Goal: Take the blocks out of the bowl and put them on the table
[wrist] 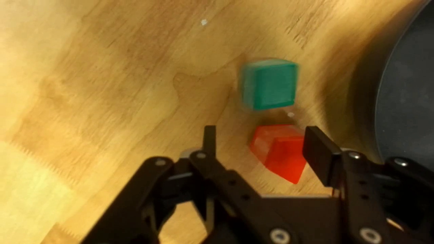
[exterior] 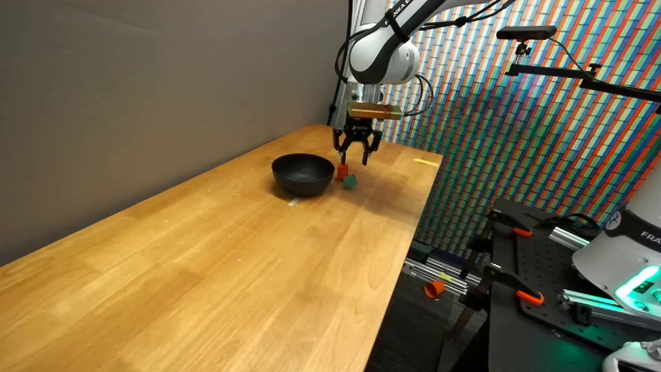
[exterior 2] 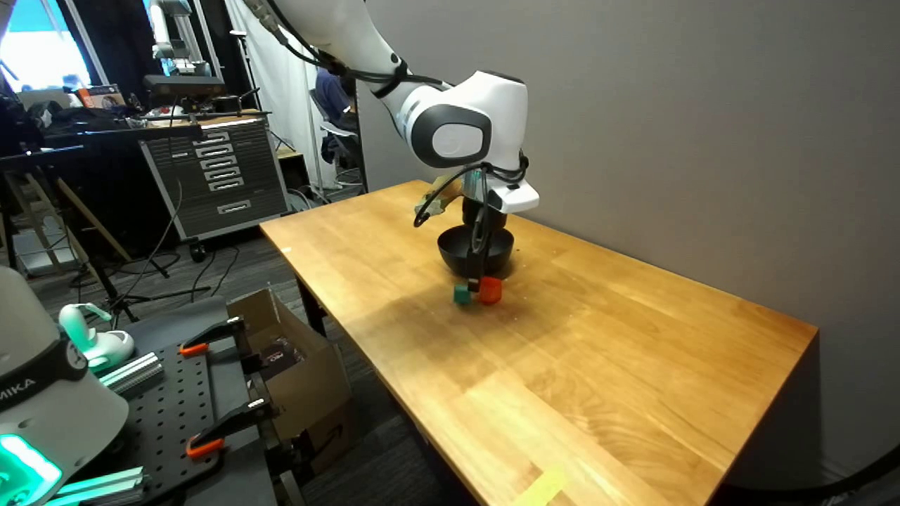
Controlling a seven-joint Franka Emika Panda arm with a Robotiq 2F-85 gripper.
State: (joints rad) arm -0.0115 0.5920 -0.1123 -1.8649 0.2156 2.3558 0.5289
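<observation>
The red block (exterior: 342, 173) and the green block (exterior: 349, 182) are on the light-wood table (exterior: 206, 258) close beside the black bowl (exterior: 303, 182). The same blocks, red (exterior 2: 491, 291) and green (exterior 2: 462, 294), show in an exterior view in front of the bowl (exterior 2: 453, 254). My gripper (exterior: 354, 159) points down above them, open. In the wrist view its fingers (wrist: 260, 133) stand either side of the red block (wrist: 284, 156), and the right finger overlaps its edge; I cannot tell if they touch. The green block (wrist: 275, 84) lies beyond the fingertips. The bowl (wrist: 407, 95) is just right of the gripper.
A grey wall (exterior: 155, 93) runs along the table's long side. Yellow tape (exterior: 426, 162) marks the table near one end. The robot's base (exterior: 630, 263) stands on a separate black stand with clamps (exterior: 508, 279). An open cardboard box (exterior 2: 302, 379) is on the floor.
</observation>
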